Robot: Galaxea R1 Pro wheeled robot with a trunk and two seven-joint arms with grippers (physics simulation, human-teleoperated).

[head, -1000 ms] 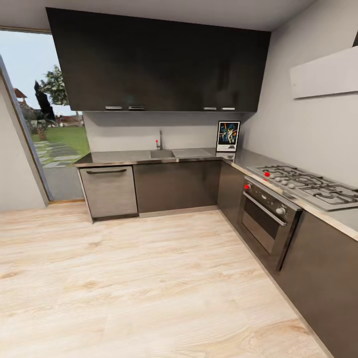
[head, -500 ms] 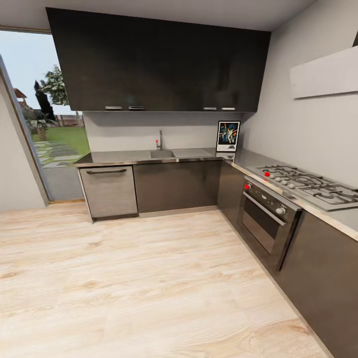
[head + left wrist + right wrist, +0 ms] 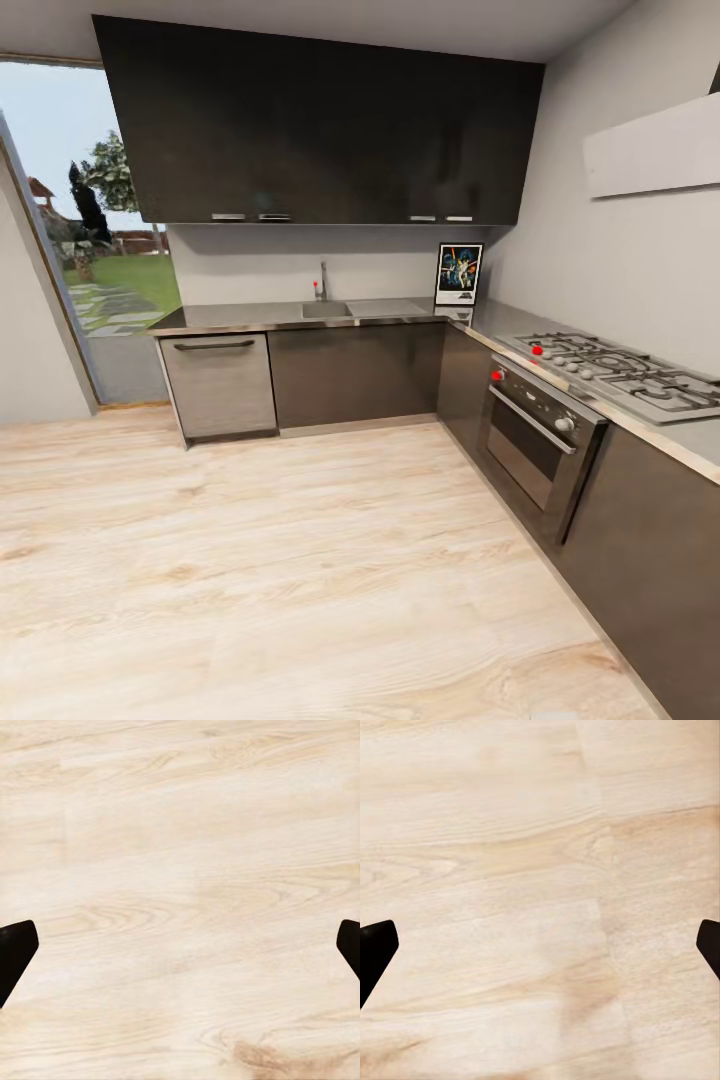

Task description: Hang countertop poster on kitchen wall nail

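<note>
Left end effector points straight down, its dark fingertips spread wide apart; the right end effector does likewise, holding nothing.

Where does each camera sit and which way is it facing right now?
Head view: high, facing the kitchen corner, poster upright on the countertop; no arm visible.
Left wrist view: faces down at the wood floor past the left gripper, fingertips spread.
Right wrist view: likewise, right gripper spread.
Shared: the floor.
</note>
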